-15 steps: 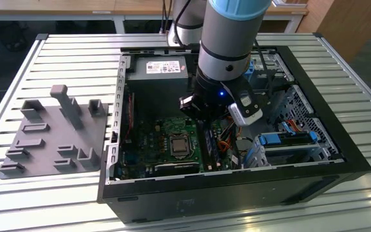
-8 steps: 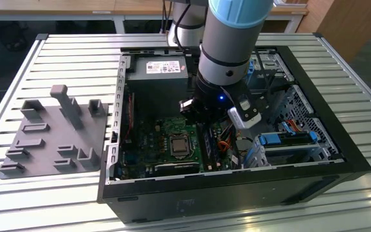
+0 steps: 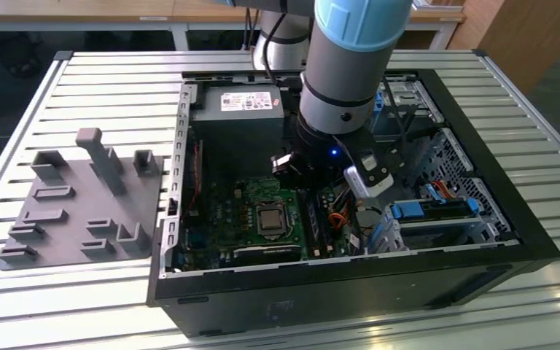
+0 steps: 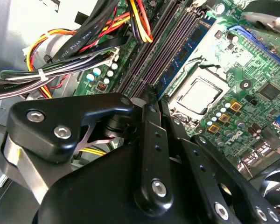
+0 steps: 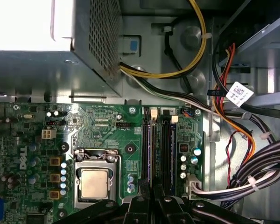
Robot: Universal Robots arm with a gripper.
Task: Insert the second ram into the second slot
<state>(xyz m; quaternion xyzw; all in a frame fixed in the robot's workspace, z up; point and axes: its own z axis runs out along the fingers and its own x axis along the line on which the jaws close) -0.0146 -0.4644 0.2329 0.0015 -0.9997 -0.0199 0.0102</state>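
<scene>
In the exterior view my gripper (image 3: 305,192) reaches down inside the open computer case (image 3: 513,240), over the memory slots to the right of the processor socket (image 3: 268,217). In both wrist views the black fingers (image 4: 155,135) come together over the row of dark slots (image 5: 167,149). A thin blue stick, the second ram (image 4: 186,49), stands on edge in the row on the side nearest the socket (image 5: 94,183). It runs straight in between the fingertips (image 5: 141,186), which look closed on its end. I cannot tell how deep it sits.
Bundles of black, yellow and orange cables (image 4: 60,60) crowd one side of the slots. The power supply (image 3: 239,109) fills the case's far corner. Blue drive brackets (image 3: 434,210) sit at the exterior view's right. A grey holder fixture (image 3: 76,204) lies on the slatted table, left.
</scene>
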